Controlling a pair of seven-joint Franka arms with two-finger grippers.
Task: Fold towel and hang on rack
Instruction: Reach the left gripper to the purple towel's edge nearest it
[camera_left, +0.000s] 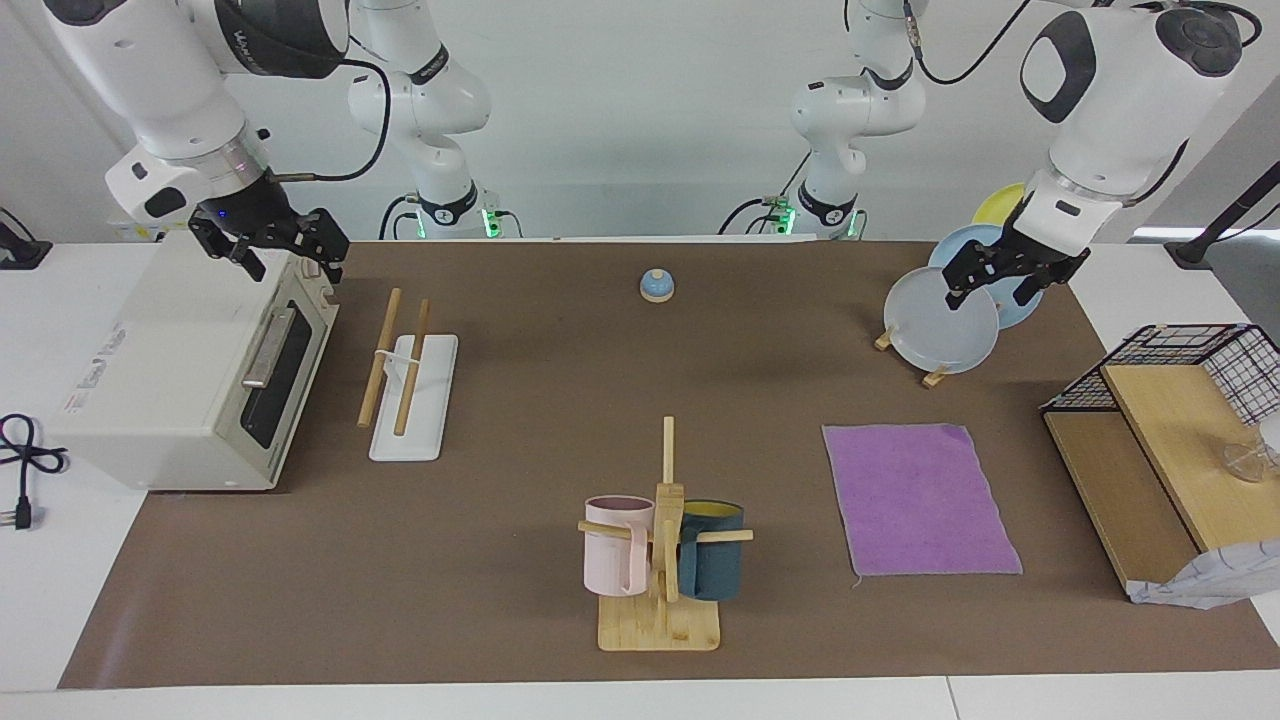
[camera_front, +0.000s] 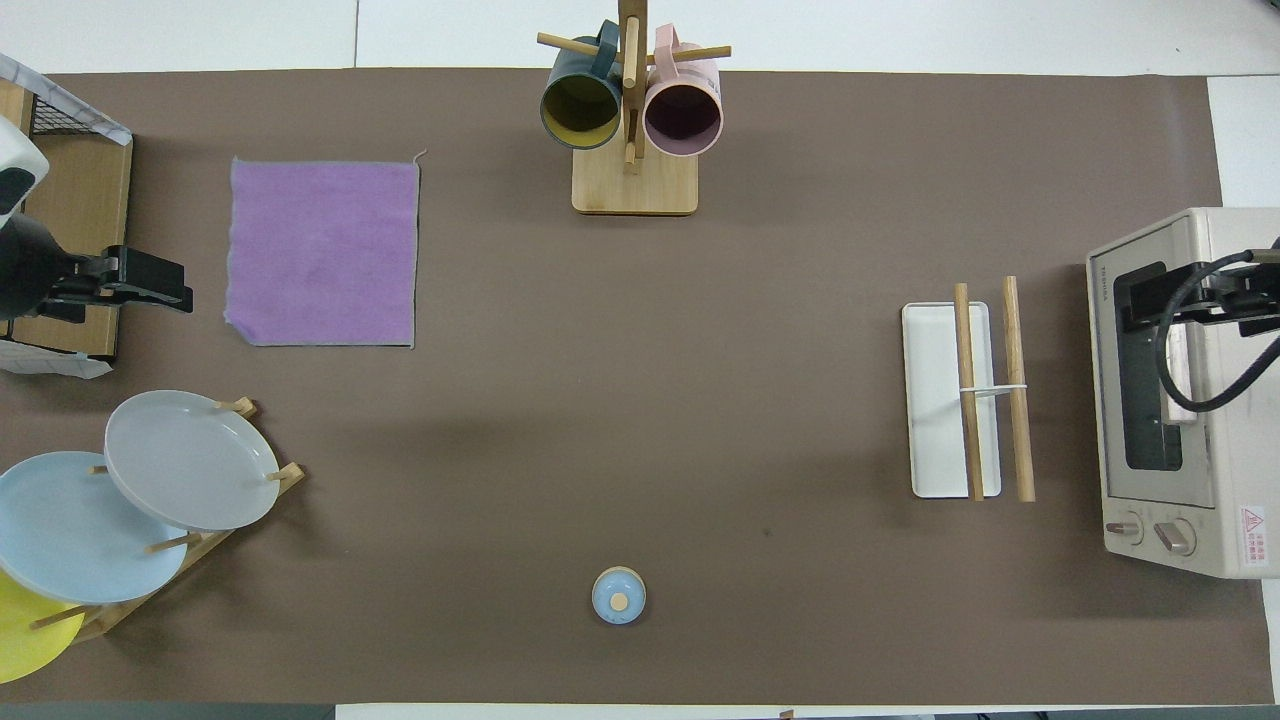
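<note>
Lying flat and unfolded, purple face up, the towel sits nearest the left gripper, jaws apart, raised over the table; judged the natural picker. The right gripper, also apart, hangs over the toaster oven; the rack is beside it, rods pointing away from the robots.

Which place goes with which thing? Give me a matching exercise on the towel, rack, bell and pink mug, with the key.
Things:
1. towel
2. rack
3. bell
4. pink mug

Places:
A. hung on the mug tree
B. beside the toaster oven
C. flat on the mat, toward the left arm's end
D. mid-table, nearest the robots

Pairs: 1-C, 2-B, 3-D, 4-A
</note>
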